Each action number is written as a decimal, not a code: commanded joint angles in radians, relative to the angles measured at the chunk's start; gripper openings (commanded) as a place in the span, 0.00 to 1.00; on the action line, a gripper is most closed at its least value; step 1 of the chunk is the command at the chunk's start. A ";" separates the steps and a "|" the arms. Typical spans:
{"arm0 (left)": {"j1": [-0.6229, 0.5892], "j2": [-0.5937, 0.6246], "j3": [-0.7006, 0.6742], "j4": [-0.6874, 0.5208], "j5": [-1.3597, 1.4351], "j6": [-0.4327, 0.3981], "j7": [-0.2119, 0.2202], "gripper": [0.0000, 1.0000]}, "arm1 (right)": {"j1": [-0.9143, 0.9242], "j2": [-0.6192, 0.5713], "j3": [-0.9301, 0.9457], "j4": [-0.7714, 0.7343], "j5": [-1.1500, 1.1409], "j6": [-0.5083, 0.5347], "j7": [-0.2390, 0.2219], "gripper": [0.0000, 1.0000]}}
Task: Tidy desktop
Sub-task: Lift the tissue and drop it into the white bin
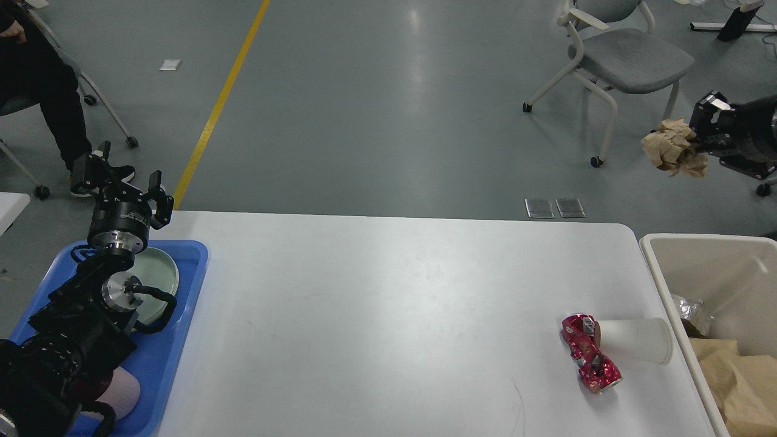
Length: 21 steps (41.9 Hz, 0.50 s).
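Brown paper wad [674, 155] pinched in right gripper [698, 145], high beyond desktop [388, 315]. Best: swing over bin [658, 267], lower, then release inside. Left gripper [124, 185] spread, empty, above tray [176, 340]. Can [589, 352], cup [634, 348] remain near desktop's right edge.

The white surface [388, 315] anchors everything. At its left end sits a blue tray [182, 340] holding a pale green plate [159, 274]; the left claw [124, 182] hangs above the tray's far edge, fingers spread. Near the surface's right end lie a crushed red can [589, 355] and a tipped white cup [634, 347] (touching). Past that end stands a beige bin [668, 285]; high above it, the right claw [698, 136] grips crumpled brown paper [672, 147].
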 commanded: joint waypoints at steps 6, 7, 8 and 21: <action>0.000 0.000 0.000 0.000 0.000 0.000 0.000 0.97 | -0.246 -0.008 -0.066 -0.185 0.000 -0.153 0.000 0.00; 0.000 0.000 0.000 0.000 0.000 0.000 0.000 0.97 | -0.290 -0.005 -0.064 -0.211 0.000 -0.168 0.000 0.00; 0.000 0.000 0.000 0.000 0.000 0.000 0.000 0.97 | -0.333 -0.003 -0.058 -0.232 0.000 -0.182 0.000 0.00; 0.000 0.000 0.000 0.000 0.000 0.000 0.000 0.97 | -0.737 0.096 -0.003 -0.485 0.000 -0.224 0.001 0.99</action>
